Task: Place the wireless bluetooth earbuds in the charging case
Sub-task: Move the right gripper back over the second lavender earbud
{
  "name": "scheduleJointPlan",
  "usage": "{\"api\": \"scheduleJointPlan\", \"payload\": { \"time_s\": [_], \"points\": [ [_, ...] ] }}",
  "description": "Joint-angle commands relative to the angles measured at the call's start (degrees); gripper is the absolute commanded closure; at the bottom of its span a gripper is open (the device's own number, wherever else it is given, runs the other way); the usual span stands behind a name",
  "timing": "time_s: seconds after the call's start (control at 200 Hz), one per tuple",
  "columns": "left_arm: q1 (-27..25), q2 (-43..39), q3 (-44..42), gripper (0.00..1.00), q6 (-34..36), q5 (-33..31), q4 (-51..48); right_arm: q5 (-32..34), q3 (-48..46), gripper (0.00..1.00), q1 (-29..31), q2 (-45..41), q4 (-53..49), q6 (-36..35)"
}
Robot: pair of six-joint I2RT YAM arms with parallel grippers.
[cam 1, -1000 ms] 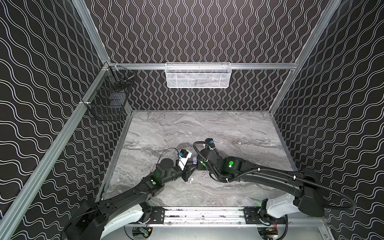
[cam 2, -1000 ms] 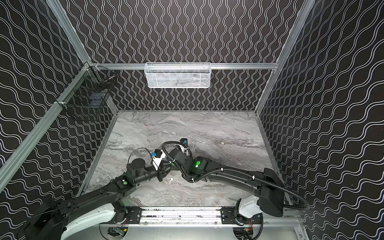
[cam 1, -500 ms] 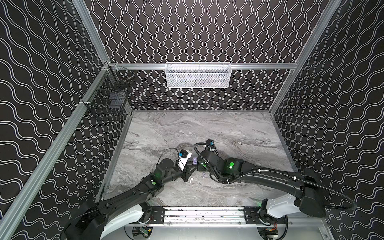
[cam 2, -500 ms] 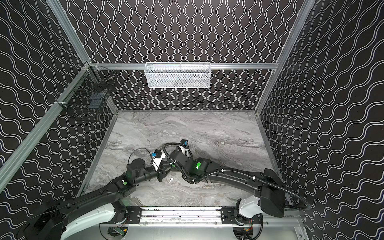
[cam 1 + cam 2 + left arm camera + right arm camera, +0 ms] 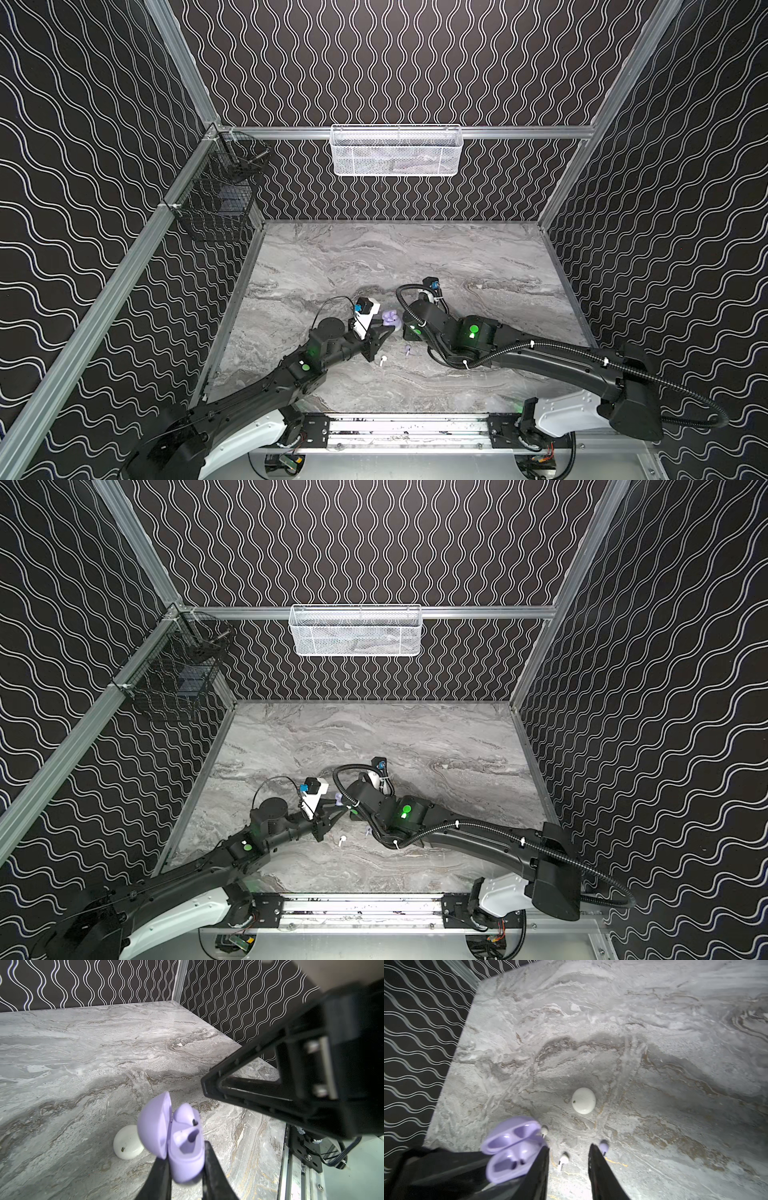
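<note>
Clenched on open lilac case [image 5: 158, 1126] with left gripper [image 5: 185, 1155]; spread empty with right gripper [image 5: 569, 1147] above loose earbuds [image 5: 563, 1161] on marble table [image 5: 654, 1064]. Tiny, light, slippery, probably: pinch gently across the stem.

Left gripper [image 5: 185, 1159] jaws clamped, right gripper [image 5: 569, 1150] jaws parted and pointing downward, the two close together

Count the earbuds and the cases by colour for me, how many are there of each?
White earbuds: 2
Lilac earbuds: 2
White case: 1
Lilac case: 1
Total: 6
</note>
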Motion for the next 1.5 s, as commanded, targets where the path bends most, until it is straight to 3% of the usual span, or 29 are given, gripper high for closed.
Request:
{"api": "scheduleJointPlan", "payload": {
  "time_s": [0.0, 0.601, 0.881, 1.496],
  "points": [
    [0.3, -0.4, -0.2, 0.89, 0.0, -1.4, 0.6, 0.3, -1.6, 0.63, -0.7, 0.7, -1.8, 1.6],
    [4.2, -4.7, -1.6, 0.89, -2.2, -8.2, -4.0, -6.7, -3.7, 0.51, -1.1, 13.4, 1.2, 1.2],
    [5.4, -6.0, -2.2, 0.89, -2.8, -8.4, -4.4, -9.7, -4.1, 0.62, -1.2, 18.1, 2.3, -0.2],
    [6.0, -6.2, -2.5, 0.88, -3.2, -8.5, -4.3, -10.0, -4.5, 0.64, -1.3, 22.0, 2.1, -0.4]
  ]
}}
